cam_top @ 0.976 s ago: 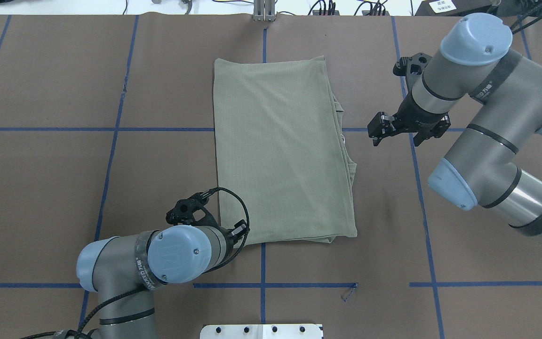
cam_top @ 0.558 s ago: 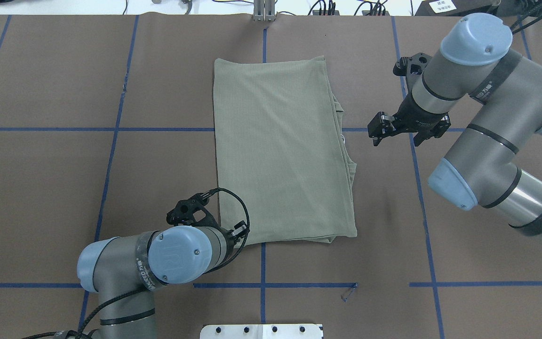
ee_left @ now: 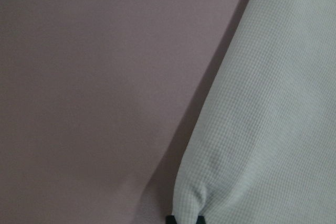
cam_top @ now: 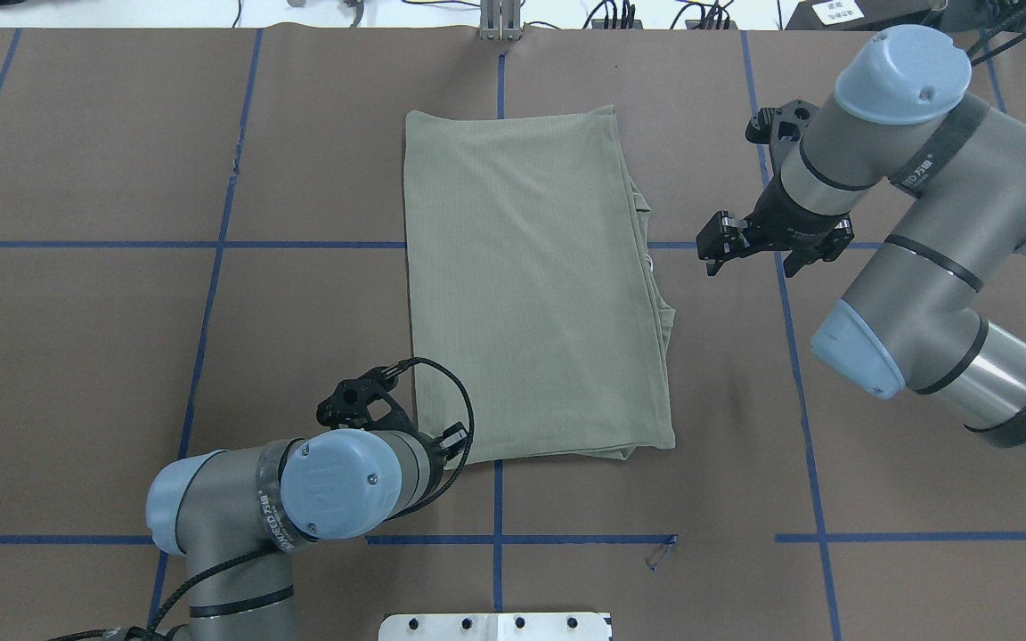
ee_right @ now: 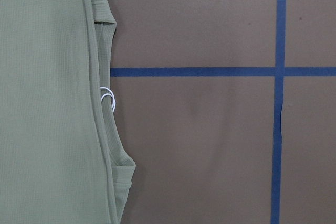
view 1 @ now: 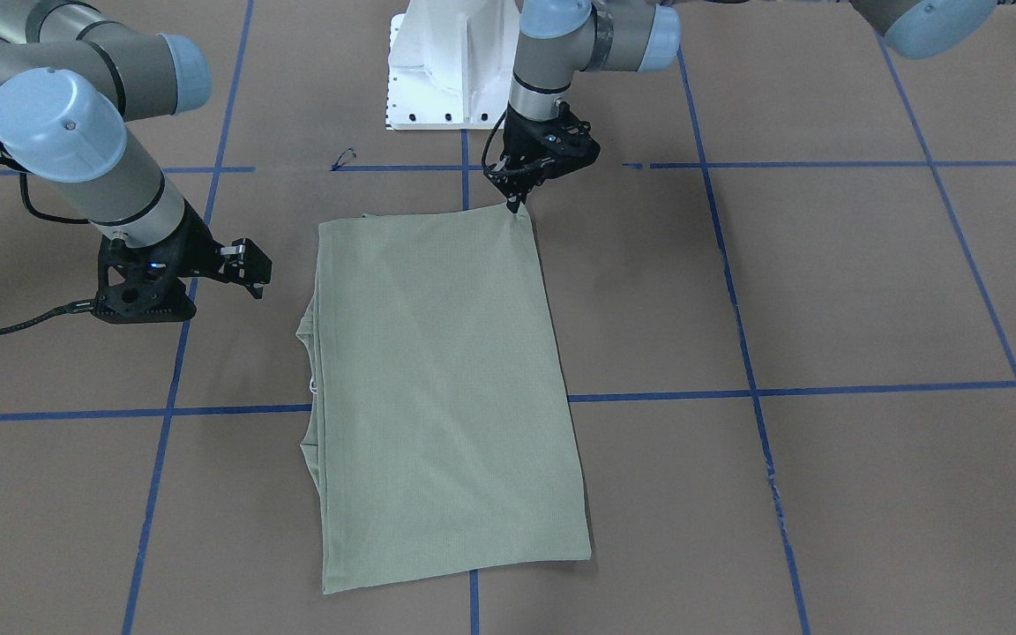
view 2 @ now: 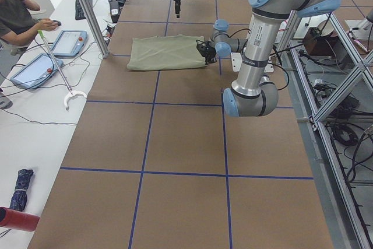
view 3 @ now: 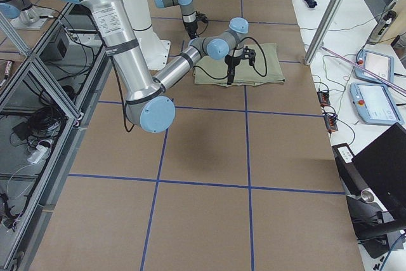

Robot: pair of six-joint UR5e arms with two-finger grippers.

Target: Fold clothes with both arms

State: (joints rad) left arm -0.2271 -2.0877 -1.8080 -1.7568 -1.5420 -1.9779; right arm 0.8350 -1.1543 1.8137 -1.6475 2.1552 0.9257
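The sage-green shirt [cam_top: 531,285] lies folded into a long rectangle in the middle of the table, also in the front view [view 1: 437,388]. Folded layers and a white tag loop [ee_right: 107,98] stick out along its right edge. My left gripper [view 1: 519,205] is shut on the shirt's near-left corner, and the cloth puckers at the fingertips [ee_left: 184,217]. In the overhead view my left arm [cam_top: 335,485] hides those fingers. My right gripper [cam_top: 771,242] hovers open above bare table to the right of the shirt, apart from it; its wrist view shows no fingers.
The brown table cover carries a grid of blue tape lines [cam_top: 495,539]. The white pedestal base [view 1: 446,62] stands at the robot's edge. An operator [view 2: 14,16] sits at a side table with tablets [view 2: 69,42]. Cables lie along the far edge [cam_top: 655,13].
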